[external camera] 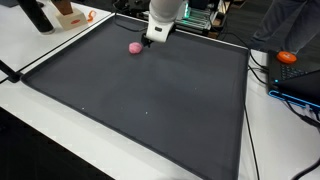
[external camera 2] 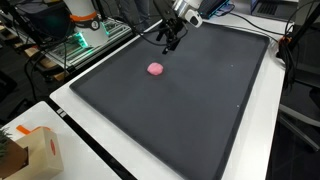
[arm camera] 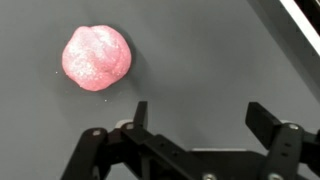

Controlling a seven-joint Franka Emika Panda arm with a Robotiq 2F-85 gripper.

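In an exterior view, the pink ball lies on the dark mat, near one edge. The gripper hangs just beside it, not touching.

In an exterior view, the ball sits alone, with the gripper near it.

In the wrist view, the gripper has its fingers wide apart and holds nothing. The ball lies off to one side.

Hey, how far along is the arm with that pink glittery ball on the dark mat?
Done: the open gripper hovers near the pink glittery ball on the dark grey mat. In hand: nothing, jaws empty, ball off to one side. Left: probably centring over it and gripping.
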